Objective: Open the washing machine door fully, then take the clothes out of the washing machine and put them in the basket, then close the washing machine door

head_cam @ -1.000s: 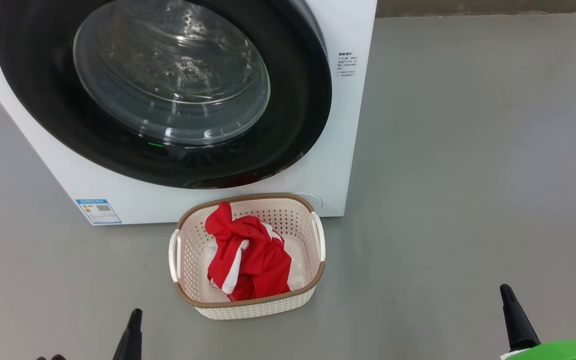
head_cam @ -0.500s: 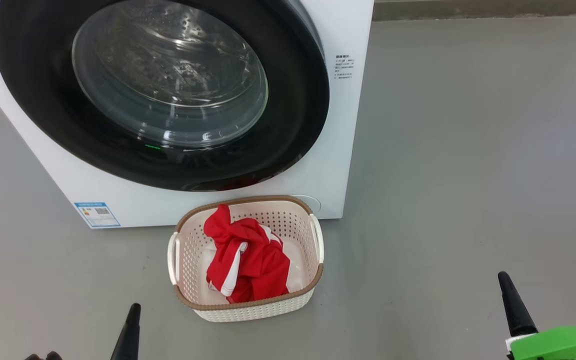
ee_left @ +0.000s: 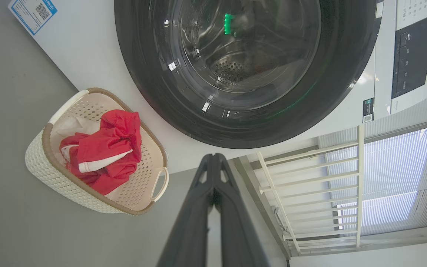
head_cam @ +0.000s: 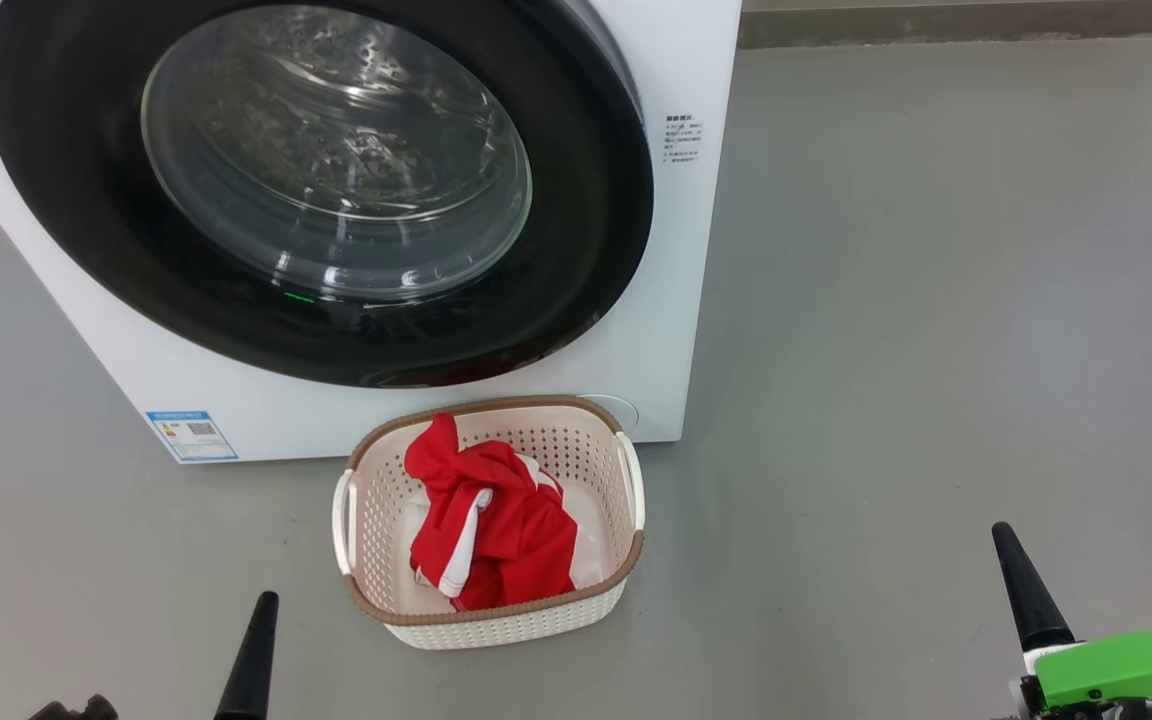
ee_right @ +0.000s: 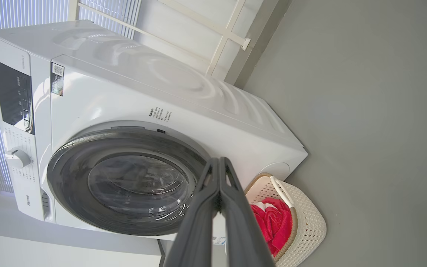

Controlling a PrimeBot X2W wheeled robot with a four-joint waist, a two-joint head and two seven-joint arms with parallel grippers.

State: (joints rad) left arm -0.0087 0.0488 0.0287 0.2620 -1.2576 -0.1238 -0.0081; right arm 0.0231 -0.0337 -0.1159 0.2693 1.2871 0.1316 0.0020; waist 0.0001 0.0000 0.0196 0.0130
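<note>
Looking down from the head view, the washing machine door [head_cam: 336,160] sat flush against the white washing machine [head_cam: 681,320], its black rim closed all the way round. The clothes [head_cam: 496,530] lay bunched inside the basket [head_cam: 516,630], which stood on the floor just in front of the machine. The left gripper [head_cam: 262,615] and right gripper [head_cam: 1008,550] hung low at the bottom corners, well apart from the basket and the door, each showing as a single dark spike.

In the left wrist view, the left gripper's [ee_left: 213,159] fingers were pressed together with nothing between them. Behind the door glass [ee_left: 243,63] the drum looked like bare perforated steel, and the red garments [ee_left: 106,148] filled one end of the basket [ee_left: 50,174].

In the right wrist view, the right gripper [ee_right: 219,161] was likewise pinched closed and empty. The door [ee_right: 135,185] lay tight to the front panel, with the basket [ee_right: 310,218] beside the machine's lower corner.

Judging by this, the door, the unloading and the closing all appeared done, and nothing obvious was left beyond parking the arms.
</note>
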